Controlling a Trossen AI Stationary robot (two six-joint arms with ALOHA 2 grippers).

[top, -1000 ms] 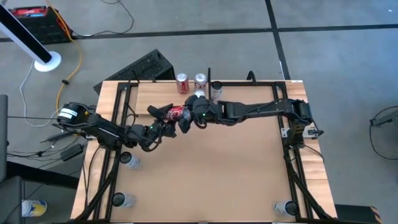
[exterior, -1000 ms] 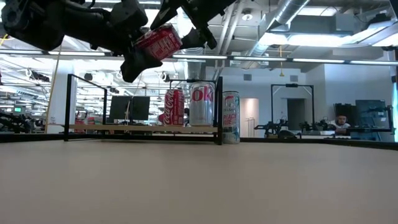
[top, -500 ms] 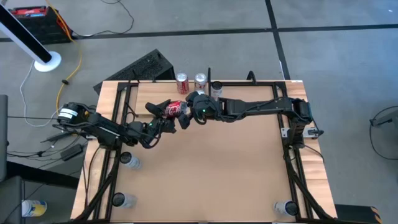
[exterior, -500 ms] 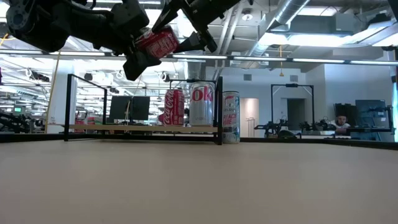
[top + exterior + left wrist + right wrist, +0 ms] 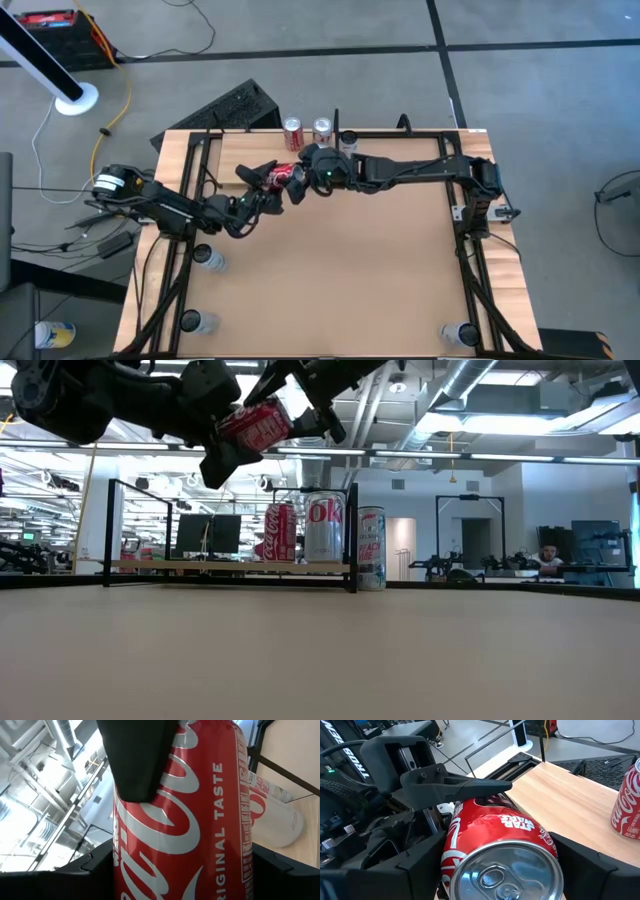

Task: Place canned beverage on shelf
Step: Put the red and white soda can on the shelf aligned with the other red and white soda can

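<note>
A red Coca-Cola can point(image 5: 284, 177) hangs high over the table's far middle, close to the shelf point(image 5: 235, 155). My left gripper point(image 5: 272, 181) reaches in from the table's left and is shut on it. My right gripper point(image 5: 298, 178) comes from the right and is open. Its fingers stand on either side of the can's top end point(image 5: 502, 870), close to the wall. In the low view the can point(image 5: 255, 424) lies almost level, well above the table. My left gripper pinches the can's wall point(image 5: 150, 870) toward its bottom end. One finger point(image 5: 462, 785) lies over the wall; the other is hidden behind the can. The fingers come nearly level from the table's left and lie across the can. The can is lifted clear, on its side. My right gripper: I cannot tell whether its fingers touch the can.
A red can point(image 5: 281, 532) and a silver can point(image 5: 323, 528) stand on the shelf beside its black upright point(image 5: 352, 535). A third can point(image 5: 371, 548) stands just right of it. More cans point(image 5: 208, 258) stand near the table's left and near edges.
</note>
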